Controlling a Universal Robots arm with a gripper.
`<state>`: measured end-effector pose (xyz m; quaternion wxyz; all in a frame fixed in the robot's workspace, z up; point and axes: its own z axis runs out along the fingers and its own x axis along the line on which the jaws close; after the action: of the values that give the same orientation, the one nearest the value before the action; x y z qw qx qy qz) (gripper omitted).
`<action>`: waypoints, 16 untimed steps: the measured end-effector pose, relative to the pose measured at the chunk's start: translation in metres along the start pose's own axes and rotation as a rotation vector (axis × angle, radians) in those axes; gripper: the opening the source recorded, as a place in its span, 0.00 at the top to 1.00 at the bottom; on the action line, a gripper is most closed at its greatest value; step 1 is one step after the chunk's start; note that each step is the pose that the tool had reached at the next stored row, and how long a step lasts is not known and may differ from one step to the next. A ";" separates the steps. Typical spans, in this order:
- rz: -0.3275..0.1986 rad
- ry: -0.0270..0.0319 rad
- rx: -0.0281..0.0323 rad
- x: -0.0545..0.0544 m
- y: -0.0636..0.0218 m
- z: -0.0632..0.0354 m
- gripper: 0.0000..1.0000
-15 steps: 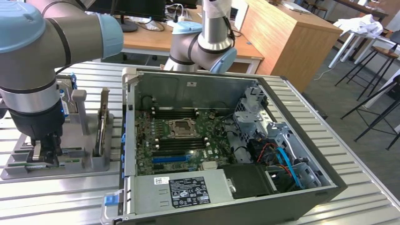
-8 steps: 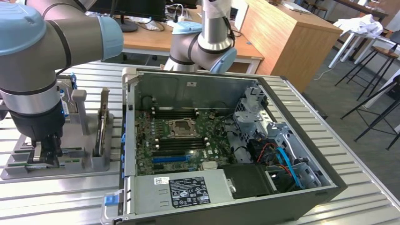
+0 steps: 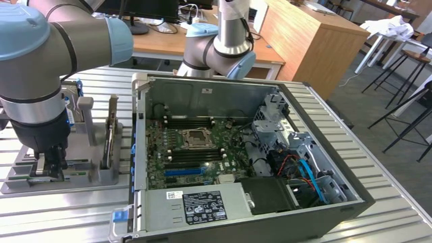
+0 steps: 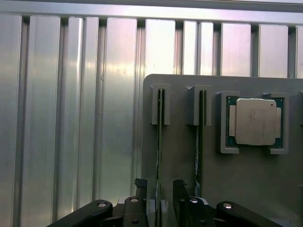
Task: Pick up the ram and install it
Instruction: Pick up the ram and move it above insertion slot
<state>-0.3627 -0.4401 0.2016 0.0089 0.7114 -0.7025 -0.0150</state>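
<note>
Low over a grey tray (image 4: 180,165) with the gripper (image 4: 160,203), fingers spread apart, clamped on nothing. Straddling the ram (image 4: 160,137), set on edge in its slot between the fingertips. Just beside it, a second stick (image 4: 201,137); further out, a silver processor chip (image 4: 255,121). Under the tray, ribbed aluminium table (image 4: 94,118). Well away from the gripper, open computer case (image 3: 202,93), wooden desk (image 3: 304,35), stools (image 3: 413,56).

On the table (image 3: 68,217), I have the tray (image 3: 91,177) at the exterior view's left edge and the computer case (image 3: 202,96) just right of it. In the tray, the ram (image 4: 159,142) stands nearest its edge, the 2nd stick (image 4: 200,142) beside it, then the processor (image 4: 255,121).
</note>
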 end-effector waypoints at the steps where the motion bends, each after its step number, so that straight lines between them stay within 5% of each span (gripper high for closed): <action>1: 0.000 0.0000 0.0000 0.000 0.0000 0.0000 0.64; 9: 0.000 0.0000 0.0001 0.000 0.0000 0.0000 0.66; 12: 0.000 0.0000 0.0000 0.000 0.0000 0.0000 0.79; 16: 0.000 -0.0001 0.0002 0.000 0.0000 0.0001 0.79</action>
<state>-0.3626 -0.4402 0.2015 0.0088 0.7114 -0.7026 -0.0150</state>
